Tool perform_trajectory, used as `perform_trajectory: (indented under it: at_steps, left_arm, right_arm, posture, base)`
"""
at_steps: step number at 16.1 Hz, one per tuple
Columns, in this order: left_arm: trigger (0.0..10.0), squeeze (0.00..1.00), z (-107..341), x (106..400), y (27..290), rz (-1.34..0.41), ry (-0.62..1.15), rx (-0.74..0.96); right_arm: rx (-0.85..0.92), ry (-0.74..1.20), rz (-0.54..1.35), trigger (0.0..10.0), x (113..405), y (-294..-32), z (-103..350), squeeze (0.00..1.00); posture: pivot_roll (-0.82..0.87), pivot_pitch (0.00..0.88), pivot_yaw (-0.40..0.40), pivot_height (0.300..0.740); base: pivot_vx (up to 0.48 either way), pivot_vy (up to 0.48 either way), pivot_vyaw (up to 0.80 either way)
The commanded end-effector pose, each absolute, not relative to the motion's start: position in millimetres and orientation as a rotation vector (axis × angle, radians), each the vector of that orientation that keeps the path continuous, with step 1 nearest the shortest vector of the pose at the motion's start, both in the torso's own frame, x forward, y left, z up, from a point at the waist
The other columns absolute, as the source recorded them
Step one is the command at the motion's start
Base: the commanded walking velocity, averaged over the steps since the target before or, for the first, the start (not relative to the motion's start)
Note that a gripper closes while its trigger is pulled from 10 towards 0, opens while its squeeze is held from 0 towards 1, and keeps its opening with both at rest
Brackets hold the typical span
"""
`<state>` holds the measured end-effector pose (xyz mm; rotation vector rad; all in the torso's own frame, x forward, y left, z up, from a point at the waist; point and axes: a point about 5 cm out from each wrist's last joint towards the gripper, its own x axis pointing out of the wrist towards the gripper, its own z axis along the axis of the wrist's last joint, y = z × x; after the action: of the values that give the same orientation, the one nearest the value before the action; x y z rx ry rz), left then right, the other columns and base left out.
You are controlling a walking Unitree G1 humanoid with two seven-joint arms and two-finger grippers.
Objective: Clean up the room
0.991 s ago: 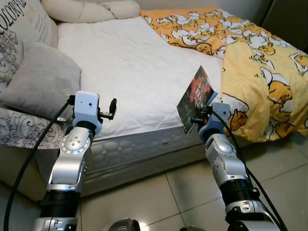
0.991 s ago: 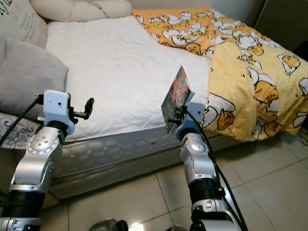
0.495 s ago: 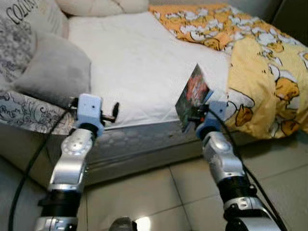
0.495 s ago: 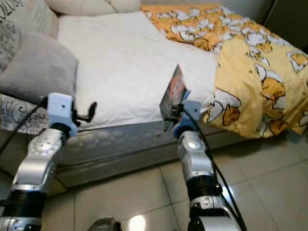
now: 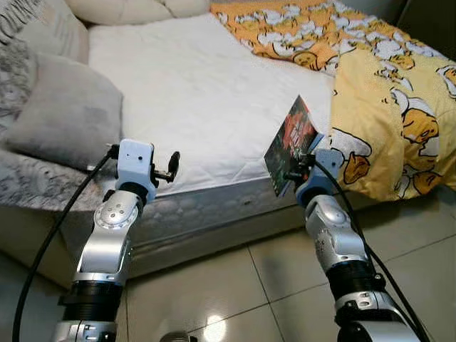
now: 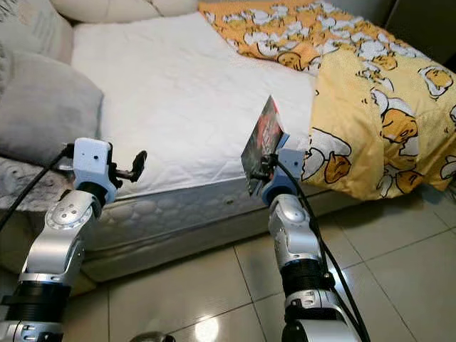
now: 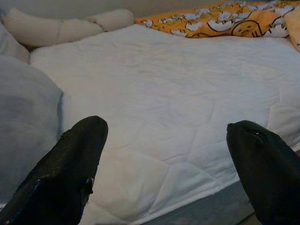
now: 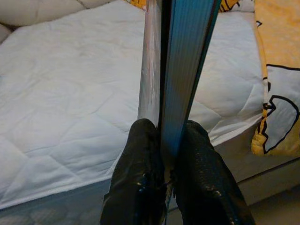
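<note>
right gripper jaws clamped on upright book at bed edge; left gripper jaws apart, holding nothing.

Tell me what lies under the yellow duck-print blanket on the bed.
The yellow blanket covers the bed's right part and drapes over its edge; white mattress shows beside it. Whatever lies beneath is hidden.

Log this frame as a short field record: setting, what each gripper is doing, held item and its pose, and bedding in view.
setting: robot stands on tiled floor at the side of a bed
right gripper: shut on a thin book, held upright on edge over the mattress edge
left gripper: open, holding nothing, facing the white mattress
bedding: yellow cartoon-print blanket on the robot's right, grey pillow on its left
</note>
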<state>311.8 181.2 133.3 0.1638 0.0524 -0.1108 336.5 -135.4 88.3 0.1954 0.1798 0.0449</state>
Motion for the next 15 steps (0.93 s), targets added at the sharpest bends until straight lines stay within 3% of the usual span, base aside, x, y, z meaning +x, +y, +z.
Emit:
perform_trajectory:
  at_steps: [1,11,15]
  left_arm:
    - [10.0,0.01,136.2,312.4,179.8,-0.121,0.045,0.164]
    - [10.0,0.01,135.0,311.1,178.5,-0.122,0.046,0.156]
    - [10.0,0.01,136.7,312.6,180.6,-0.107,0.042,0.159]
  right_arm:
    - [0.182,0.136,0.051,10.0,339.1,-135.3,97.0,0.0]
    - [0.126,0.13,0.091,10.0,339.1,-133.6,99.0,0.0]
    - [0.113,0.123,0.1,10.0,340.2,-133.5,100.8,0.0]
  posture:
    - [0.05,0.0,-0.01,0.74]
    - [0.05,0.0,-0.008,0.74]
    - [0.05,0.0,-0.002,0.74]
  base:
    - [0.296,0.0,0.0]
    - [0.331,0.0,0.0]
    - [0.36,0.0,0.79]
